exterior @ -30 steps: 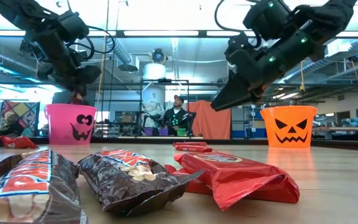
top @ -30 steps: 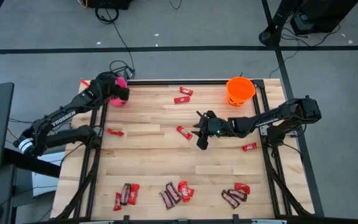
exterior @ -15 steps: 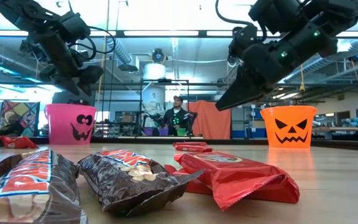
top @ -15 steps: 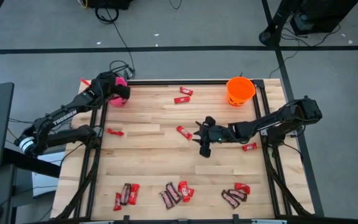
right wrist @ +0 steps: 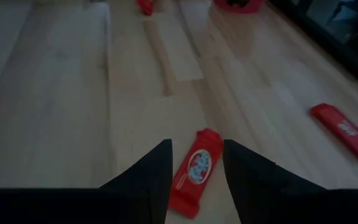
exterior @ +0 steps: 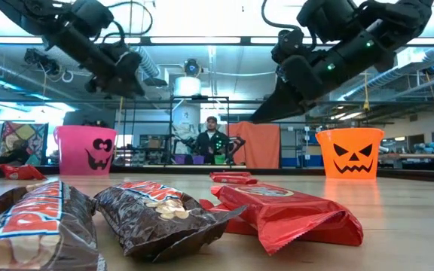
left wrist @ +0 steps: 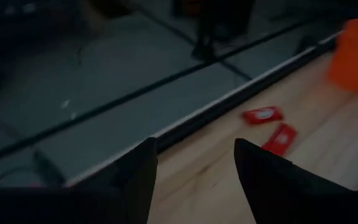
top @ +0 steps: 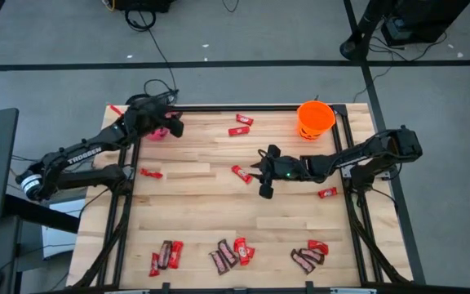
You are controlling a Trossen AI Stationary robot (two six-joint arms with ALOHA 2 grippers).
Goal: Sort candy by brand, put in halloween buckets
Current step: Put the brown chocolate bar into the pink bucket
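Light wood plank tabletop (top: 219, 208) with a black metal frame around it, sitting on grey floor (top: 243, 33) crossed by dark tape lines and loose cables. From table height the room behind looks like a big workshop: strip lights on the ceiling, exposed ducts, racks, an orange drape, and a person (exterior: 212, 139) seated in the background.

The pink bucket (exterior: 86, 149) sits at the tabletop's 11 o'clock corner, the orange bucket (top: 315, 118) up around 1 o'clock. Candy is spread out — two red bars (top: 240, 125) near 12 o'clock, one red bar (top: 151, 173) toward 9, another red one (top: 327, 193) toward 3, and mixed clumps of red and dark brown bars (top: 230, 253) along the 6 o'clock edge.

The left claw (top: 173, 126) hangs just beside the pink bucket, on the side toward the table's middle, fingers (left wrist: 135, 177) spread apart with nothing between them.

The right claw (top: 261, 173) hovers near the centre of the tabletop, right next to a lone red bar (right wrist: 194, 171). Its own camera shows that bar lying on the wood between the two open fingers (right wrist: 146, 177) — not gripped, and I can't tell whether they touch it.
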